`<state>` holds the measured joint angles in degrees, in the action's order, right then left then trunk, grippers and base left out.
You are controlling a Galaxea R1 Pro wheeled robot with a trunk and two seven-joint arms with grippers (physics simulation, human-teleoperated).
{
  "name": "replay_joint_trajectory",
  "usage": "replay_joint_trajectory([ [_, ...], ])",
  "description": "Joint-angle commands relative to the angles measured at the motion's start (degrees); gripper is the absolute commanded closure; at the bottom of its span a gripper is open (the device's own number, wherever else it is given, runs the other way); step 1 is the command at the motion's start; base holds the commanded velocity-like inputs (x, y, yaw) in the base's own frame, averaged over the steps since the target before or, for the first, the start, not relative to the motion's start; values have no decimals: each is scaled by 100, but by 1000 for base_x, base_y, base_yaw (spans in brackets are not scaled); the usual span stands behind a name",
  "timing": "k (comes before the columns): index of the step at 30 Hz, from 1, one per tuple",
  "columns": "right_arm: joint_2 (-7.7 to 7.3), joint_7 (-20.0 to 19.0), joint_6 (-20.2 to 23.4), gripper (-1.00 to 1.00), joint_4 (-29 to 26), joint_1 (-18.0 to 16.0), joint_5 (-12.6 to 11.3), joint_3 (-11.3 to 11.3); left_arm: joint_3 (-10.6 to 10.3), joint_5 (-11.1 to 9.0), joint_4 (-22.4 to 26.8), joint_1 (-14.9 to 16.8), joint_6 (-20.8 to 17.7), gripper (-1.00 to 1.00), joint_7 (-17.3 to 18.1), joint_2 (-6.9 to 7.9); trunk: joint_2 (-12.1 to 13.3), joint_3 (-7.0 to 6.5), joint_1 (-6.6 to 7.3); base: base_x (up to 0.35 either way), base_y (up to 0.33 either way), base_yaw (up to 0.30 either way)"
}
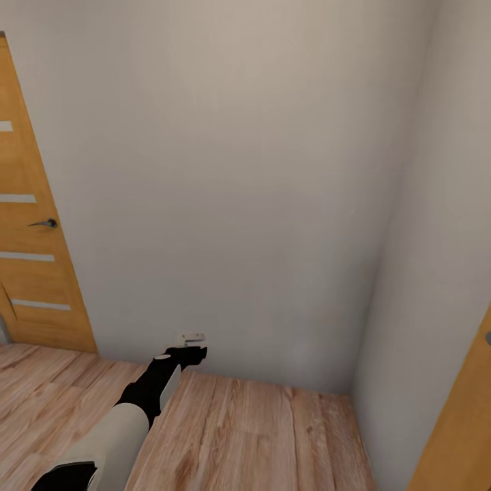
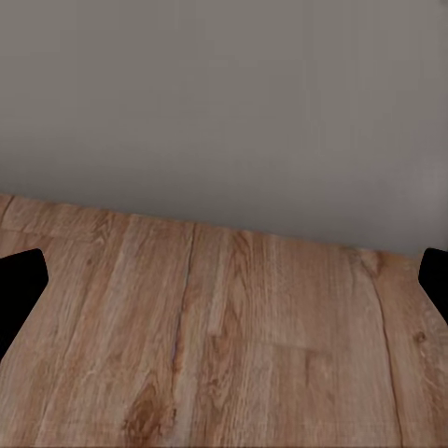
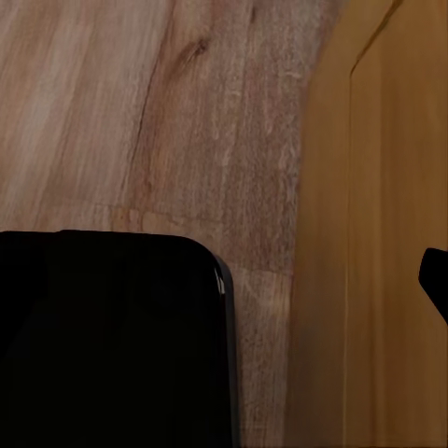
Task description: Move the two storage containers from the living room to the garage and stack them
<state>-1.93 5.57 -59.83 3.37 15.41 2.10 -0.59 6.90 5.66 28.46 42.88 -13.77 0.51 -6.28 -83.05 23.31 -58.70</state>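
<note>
Left gripper [image 1: 191, 349] held out over the plank floor [image 1: 259, 429], facing a bare white wall [image 1: 225, 184].

Its dark fingertips [image 2: 19, 285] stand wide apart with nothing between them. The right gripper's state I cannot tell. One wooden door [image 1: 31, 225] stands left of the wall, another door [image 1: 460, 423] at the right edge.

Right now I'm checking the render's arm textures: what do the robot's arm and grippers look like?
In the head view the left arm has a pale grey-white rounded segment, then black wrist links, ending in the left gripper with a small light-coloured tip. No cables or markings show. In the wrist views the fingers are plain flat black shapes, and a large black rounded block appears.
</note>
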Motion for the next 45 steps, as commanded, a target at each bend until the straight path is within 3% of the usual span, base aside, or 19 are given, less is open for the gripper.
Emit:
replay_joint_trajectory([
  [1, 0, 32, -17, -100, 6, -3, 27, -2, 37, 58, 11, 1, -30, -100, 10, -7, -3, 5, -3, 284, 0, 0],
  [45, -2, 11, -17, -100, 6, -3, 27, -2, 40, 58, 11, 2, -30, -100, 11, -5, -3, 5, -3, 102, 0, 0],
])
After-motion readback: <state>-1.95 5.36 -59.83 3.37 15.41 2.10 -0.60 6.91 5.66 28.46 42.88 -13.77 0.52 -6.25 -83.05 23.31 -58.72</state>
